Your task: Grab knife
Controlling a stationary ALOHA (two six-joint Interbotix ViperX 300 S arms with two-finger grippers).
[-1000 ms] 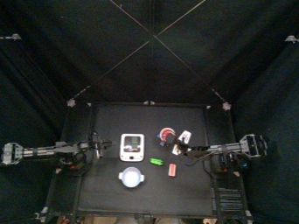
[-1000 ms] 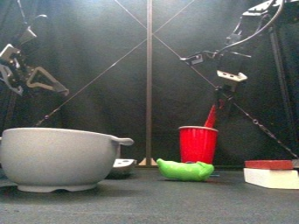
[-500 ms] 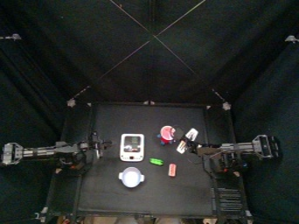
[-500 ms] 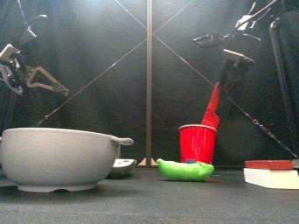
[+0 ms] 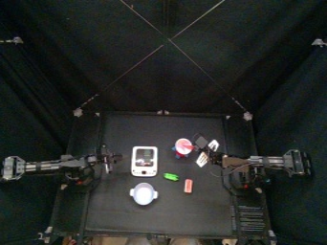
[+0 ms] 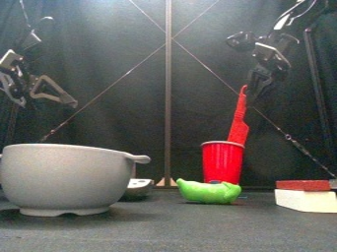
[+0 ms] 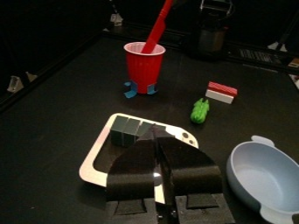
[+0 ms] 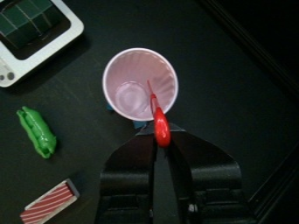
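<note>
The right gripper (image 8: 162, 144) clamps the red knife (image 6: 239, 113), its tip seemingly inside the red cup (image 6: 223, 160).

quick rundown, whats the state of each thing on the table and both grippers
red knife: held by its handle, blade tip down in the cup
red cup: upright, open
right gripper: shut on the knife
left gripper: shut, empty
grey bowl: upright
green toy: lying flat
red and white block: lying flat

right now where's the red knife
The red knife is on the table's right side, held by the right gripper, lifted with its tip just inside the red cup, next to the green toy.
</note>
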